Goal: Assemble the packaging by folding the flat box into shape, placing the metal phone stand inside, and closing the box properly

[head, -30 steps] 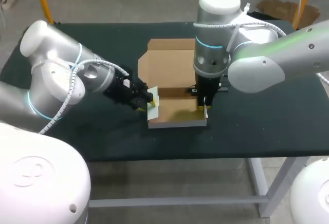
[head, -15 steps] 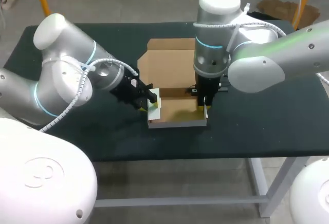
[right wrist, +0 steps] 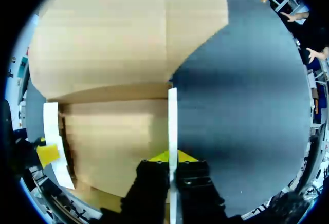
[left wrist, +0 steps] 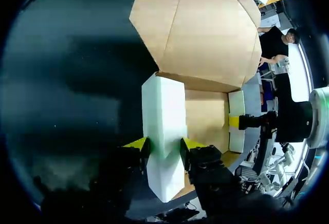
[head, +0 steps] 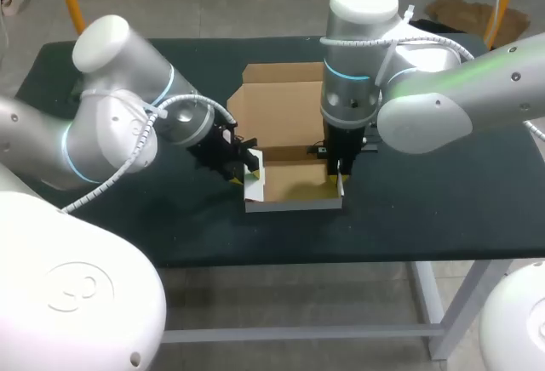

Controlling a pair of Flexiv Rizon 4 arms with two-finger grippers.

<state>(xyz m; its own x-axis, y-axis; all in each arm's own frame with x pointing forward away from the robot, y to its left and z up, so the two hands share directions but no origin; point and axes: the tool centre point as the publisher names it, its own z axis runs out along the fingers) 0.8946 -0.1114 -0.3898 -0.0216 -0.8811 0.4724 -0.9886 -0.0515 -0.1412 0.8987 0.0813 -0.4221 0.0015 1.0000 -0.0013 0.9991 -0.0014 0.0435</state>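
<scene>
Left pincer (left wrist: 163, 146) pinched the box's (left wrist: 205, 39) left wall (left wrist: 163, 106) between its tips; right pincer (right wrist: 172, 157) likewise gripped the right wall (right wrist: 172, 116). That probably stood both upright for folding.

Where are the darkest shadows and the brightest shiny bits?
Head view: glare on the white right arm. Left wrist view: the brown cardboard box has a white wall in the left gripper, glaring bright; shadow darkens the dark green table beside it. Right wrist view: a dark band crosses the table beside the right gripper.
</scene>
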